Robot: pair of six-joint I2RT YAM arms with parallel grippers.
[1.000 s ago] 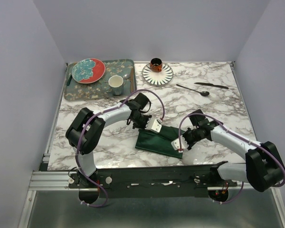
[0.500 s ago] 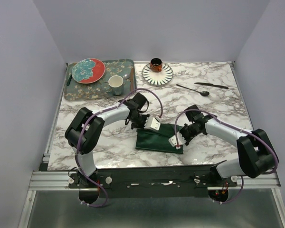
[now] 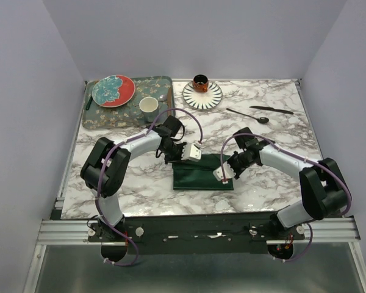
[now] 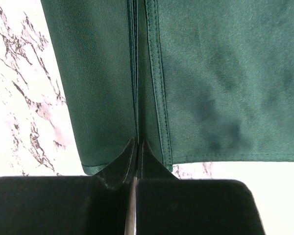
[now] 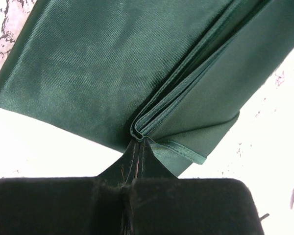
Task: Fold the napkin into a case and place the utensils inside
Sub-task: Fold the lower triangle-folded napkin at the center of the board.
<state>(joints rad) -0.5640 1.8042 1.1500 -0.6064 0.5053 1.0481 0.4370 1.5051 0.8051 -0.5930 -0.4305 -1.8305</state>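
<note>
The dark green napkin (image 3: 198,175) lies folded into a flat rectangle on the marble table, near the front middle. My left gripper (image 3: 191,154) is at its far edge, and in the left wrist view the fingertips (image 4: 131,149) pinch a seam of the napkin (image 4: 210,73). My right gripper (image 3: 221,175) is at the napkin's right end. It is shut on a stack of folded edges (image 5: 147,128) that lifts a flap off the lower layer. Two slim black utensils lie at the back right: a knife (image 3: 271,110) and a second piece (image 3: 247,115).
A patterned tray (image 3: 100,119) at the back left holds a red and teal plate (image 3: 113,90) and a white cup (image 3: 149,108). A striped plate (image 3: 212,97) with a small dark cup (image 3: 200,81) stands at the back middle.
Both grippers moved slightly left with the napkin, the right one also back. The cloth turned from slanted to square with the table's front edge. The right arm reached further left.
</note>
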